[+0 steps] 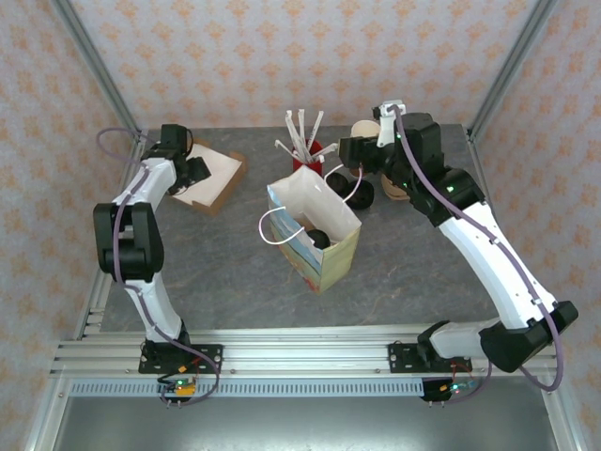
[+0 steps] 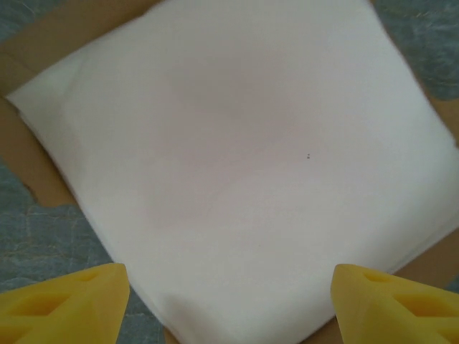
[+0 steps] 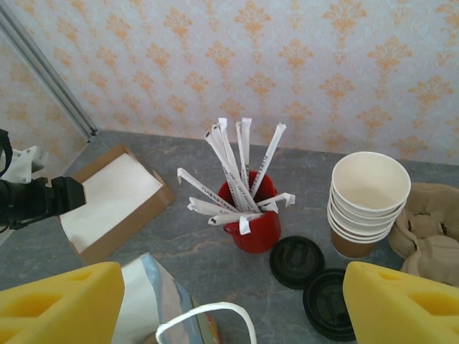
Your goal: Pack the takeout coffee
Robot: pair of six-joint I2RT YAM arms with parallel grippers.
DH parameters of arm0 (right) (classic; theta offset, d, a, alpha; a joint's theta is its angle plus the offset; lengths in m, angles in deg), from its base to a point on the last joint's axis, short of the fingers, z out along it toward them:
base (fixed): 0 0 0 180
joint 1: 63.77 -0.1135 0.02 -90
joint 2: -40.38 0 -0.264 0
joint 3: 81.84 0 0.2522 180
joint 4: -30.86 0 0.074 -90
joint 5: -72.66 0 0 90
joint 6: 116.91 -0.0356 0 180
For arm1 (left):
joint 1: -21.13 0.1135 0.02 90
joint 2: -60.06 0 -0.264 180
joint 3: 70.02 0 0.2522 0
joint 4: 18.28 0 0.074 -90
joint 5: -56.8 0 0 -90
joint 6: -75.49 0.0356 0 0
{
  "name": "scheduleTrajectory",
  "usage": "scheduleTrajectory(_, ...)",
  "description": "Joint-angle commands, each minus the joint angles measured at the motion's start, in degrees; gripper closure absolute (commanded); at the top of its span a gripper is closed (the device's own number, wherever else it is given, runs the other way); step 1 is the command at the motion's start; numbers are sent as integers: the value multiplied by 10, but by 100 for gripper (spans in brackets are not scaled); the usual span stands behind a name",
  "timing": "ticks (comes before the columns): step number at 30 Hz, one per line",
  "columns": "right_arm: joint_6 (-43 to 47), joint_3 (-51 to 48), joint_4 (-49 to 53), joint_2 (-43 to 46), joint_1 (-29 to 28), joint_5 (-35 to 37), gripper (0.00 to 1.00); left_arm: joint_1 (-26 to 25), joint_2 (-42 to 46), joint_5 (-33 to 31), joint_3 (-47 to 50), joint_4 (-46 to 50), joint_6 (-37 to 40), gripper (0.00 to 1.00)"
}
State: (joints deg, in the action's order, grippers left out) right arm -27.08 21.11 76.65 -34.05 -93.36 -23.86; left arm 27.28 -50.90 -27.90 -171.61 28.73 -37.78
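At the far left the left gripper (image 2: 229, 304) hung low over a stack of white napkins (image 2: 237, 158) in a cardboard tray (image 2: 32, 161), its yellow fingers (image 2: 64, 301) apart and empty. Mid-table stood the open paper bag (image 1: 331, 256), and a dark round shape down inside it looked to be the lid of the takeout coffee (image 1: 320, 238), so the cup seemed already bagged, though little of it could be made out. Just behind the bag stood a red cup of straws (image 3: 251, 218), which the right gripper (image 3: 229, 308) faced from above, jaws wide apart, holding nothing. Further right lay two black lids (image 3: 297, 261), a stack of lidless cups (image 3: 369, 190) and pulp carriers (image 3: 430, 229). The step in hand appeared to be adding extras, napkins first. The next move would call for the left gripper to go down and pinch only the top sheet or two, then carry it over to the bag's mouth clear of the handle (image 3: 208, 307)
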Motion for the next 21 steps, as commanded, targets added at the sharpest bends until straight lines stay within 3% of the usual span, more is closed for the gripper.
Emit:
scheduleTrajectory(1, 1, -3, -23, 5, 0, 20, 19, 2, -42, -23, -53, 47, 19, 25)
scheduleTrajectory(14, 2, 12, -12, -30, 0, 2, 19, 3, -109, 6, -88, 55, 15, 24)
scheduleTrajectory(21, 2, 23, -3, -39, 0, -2, 19, 2, -124, 30, -85, 45, 7, 31)
